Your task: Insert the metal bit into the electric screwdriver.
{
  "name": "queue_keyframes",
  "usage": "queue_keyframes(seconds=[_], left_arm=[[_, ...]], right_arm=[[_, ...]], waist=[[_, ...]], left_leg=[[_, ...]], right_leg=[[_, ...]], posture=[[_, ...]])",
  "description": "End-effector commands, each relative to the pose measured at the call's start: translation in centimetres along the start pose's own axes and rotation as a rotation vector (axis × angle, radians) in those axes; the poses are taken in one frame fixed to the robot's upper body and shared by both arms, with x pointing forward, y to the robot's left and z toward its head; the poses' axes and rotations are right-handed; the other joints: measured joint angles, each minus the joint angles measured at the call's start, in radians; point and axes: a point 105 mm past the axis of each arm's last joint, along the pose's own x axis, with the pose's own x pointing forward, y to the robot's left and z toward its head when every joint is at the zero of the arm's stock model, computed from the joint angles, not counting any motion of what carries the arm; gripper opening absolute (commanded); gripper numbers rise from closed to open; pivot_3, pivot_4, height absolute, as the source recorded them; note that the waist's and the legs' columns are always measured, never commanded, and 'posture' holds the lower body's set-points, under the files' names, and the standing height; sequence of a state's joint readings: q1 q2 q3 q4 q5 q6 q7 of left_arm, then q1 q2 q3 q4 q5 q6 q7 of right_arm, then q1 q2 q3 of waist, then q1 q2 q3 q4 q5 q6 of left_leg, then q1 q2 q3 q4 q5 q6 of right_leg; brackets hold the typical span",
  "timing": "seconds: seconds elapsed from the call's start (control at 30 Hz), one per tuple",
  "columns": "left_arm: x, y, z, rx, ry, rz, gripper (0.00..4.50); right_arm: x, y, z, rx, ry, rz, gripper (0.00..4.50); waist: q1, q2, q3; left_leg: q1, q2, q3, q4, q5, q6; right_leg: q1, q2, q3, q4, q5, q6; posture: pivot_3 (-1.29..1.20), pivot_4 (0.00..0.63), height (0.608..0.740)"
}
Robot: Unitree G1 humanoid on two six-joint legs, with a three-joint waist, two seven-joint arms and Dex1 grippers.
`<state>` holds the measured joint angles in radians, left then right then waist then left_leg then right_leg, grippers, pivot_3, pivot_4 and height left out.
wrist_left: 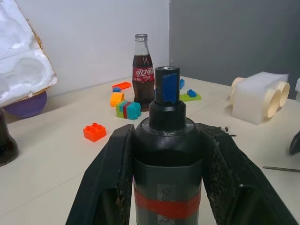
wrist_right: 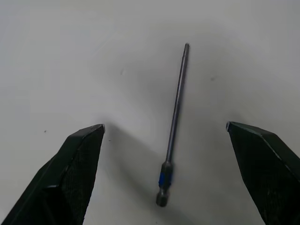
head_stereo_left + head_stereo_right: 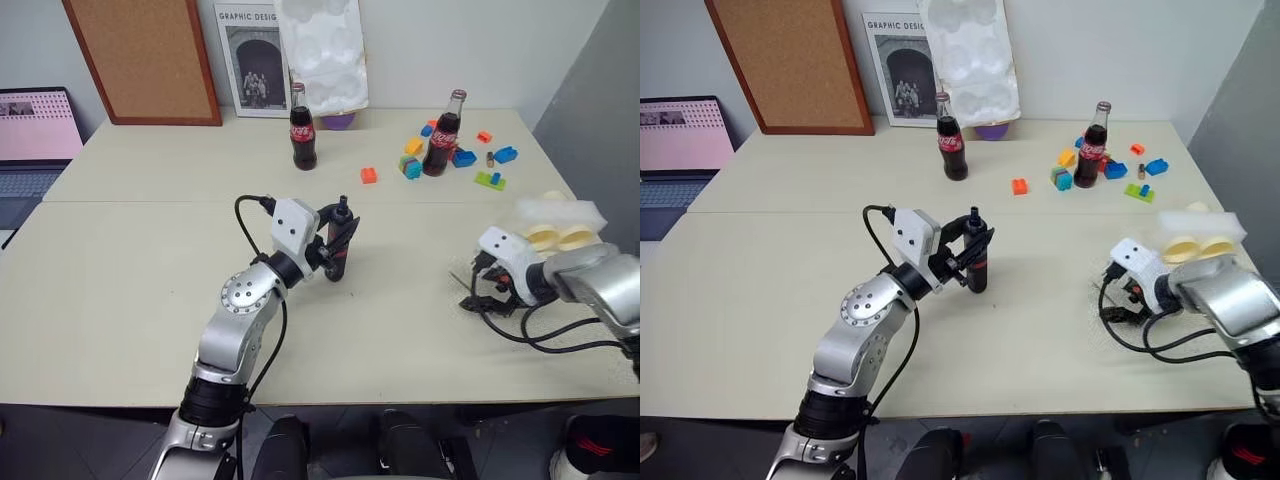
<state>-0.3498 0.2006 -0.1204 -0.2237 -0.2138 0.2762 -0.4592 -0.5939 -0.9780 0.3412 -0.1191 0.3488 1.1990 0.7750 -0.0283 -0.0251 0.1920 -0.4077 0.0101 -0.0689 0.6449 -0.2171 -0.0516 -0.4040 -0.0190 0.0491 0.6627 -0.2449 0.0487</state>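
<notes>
Progress: early; the tool is in hand, but the bit is not yet picked up and nothing is inserted.
Left gripper [image 1: 168, 154]: closed tight around the electric screwdriver [image 1: 167, 140], holding it upright above the counter [image 3: 130, 290] with the blue-collared nose on top.
Right gripper [image 2: 165, 133]: spread wide and empty, pointing down at the counter with the metal bit [image 2: 174, 123] lying flat between its two fingers, untouched.
Bit location: on the counter at the robot's right, well apart from the screwdriver.
Left to do: close on the bit, lift it, carry it across, line it up with the nose and push it in.
Writing: the two cola bottles [image 3: 303, 127] carry red labels with white lettering, the right-hand one showing "可口可"; the poster [image 3: 250, 60] against the wall reads "GRAPHIC DESIG", the rest hidden.
</notes>
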Motion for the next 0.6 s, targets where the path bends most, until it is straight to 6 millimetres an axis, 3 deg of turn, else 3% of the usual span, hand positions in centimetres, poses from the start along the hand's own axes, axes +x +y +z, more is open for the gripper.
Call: queue_keyframes(seconds=[0.03,0.1,0.33,0.37,0.6], left_arm=[[-0.06,-0.41,-0.46,-0.001,0.017,0.002,1.66],[-0.07,-0.45,-0.44,-0.001,0.016,0.005,1.66],[0.0,-0.5,-0.41,0.003,0.017,0.004,1.66],[0.0,-0.49,-0.41,0.004,0.017,0.004,1.66],[0.08,-0.31,-0.49,0.015,0.022,0.014,1.66]], right_arm=[[-0.45,-0.41,0.56,0.071,0.015,-0.007,4.37],[-0.34,-0.28,0.83,0.102,0.021,0.008,4.37],[-0.17,-0.17,1.12,0.154,0.04,0.028,3.16],[-0.14,-0.12,1.16,0.159,0.041,0.031,2.73],[0.2,0.07,1.17,0.178,0.044,0.029,1.25]], waist=[[0.0,0.0,0.0],[0.0,0.0,0.0],[0.0,0.0,0.0],[0.0,0.0,0.0],[-0.001,0.0,0.0]], left_leg=[[0.0,0.0,0.0,0.0,0.0,0.0],[0.0,0.0,0.0,0.0,0.0,0.0],[0.0,0.0,0.0,-0.001,0.0,0.0],[0.0,0.0,0.0,-0.001,0.0,0.0],[0.0,0.0,0.0,0.0,0.0,0.0]], right_leg=[[0.0,0.0,0.0,0.0,0.0,0.0],[0.0,0.0,0.0,0.0,0.0,0.0],[0.0,0.0,-0.001,0.0,0.0,0.0],[0.0,0.0,-0.001,0.0,0.0,0.0],[0.0,0.0,-0.001,0.0,0.0,0.0]], posture=[[0.0,0.15,0.74],[0.0,0.15,0.74],[0.0,0.15,0.74],[0.0,0.15,0.74],[0.0,0.15,0.74]])
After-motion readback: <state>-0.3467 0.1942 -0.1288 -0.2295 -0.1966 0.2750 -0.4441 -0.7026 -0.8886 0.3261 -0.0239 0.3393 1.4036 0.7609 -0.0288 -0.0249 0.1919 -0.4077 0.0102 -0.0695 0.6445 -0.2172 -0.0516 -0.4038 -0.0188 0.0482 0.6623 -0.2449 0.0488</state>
